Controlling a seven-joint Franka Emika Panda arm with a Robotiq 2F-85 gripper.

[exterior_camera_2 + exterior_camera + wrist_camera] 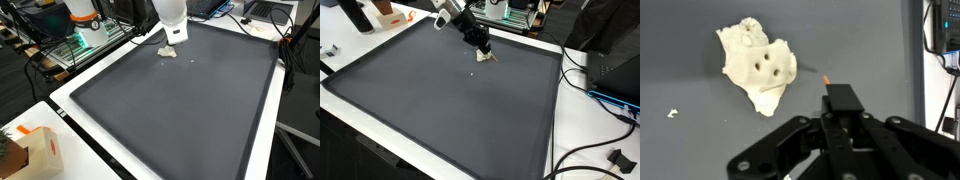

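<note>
A cream-white lumpy piece [758, 68] with three small holes lies on the dark grey mat [700, 140]. In both exterior views it sits near the mat's far edge [489, 57] [169, 51]. My gripper [840, 92] hovers just beside it, a short gap apart, with the black fingers nearly closed. A tiny orange tip [827, 76] shows just past the fingertips; it is held. The gripper [482, 48] [175, 36] hangs low over the mat. A small white crumb [672, 113] lies further off.
The mat [440, 110] covers a white table [100, 135]. Black cables [605, 95] run along one side. A black bottle [358, 15] and an orange item [390, 16] stand at one corner. A white-orange box [35, 150] sits beside them. Electronics [85, 38] stand behind.
</note>
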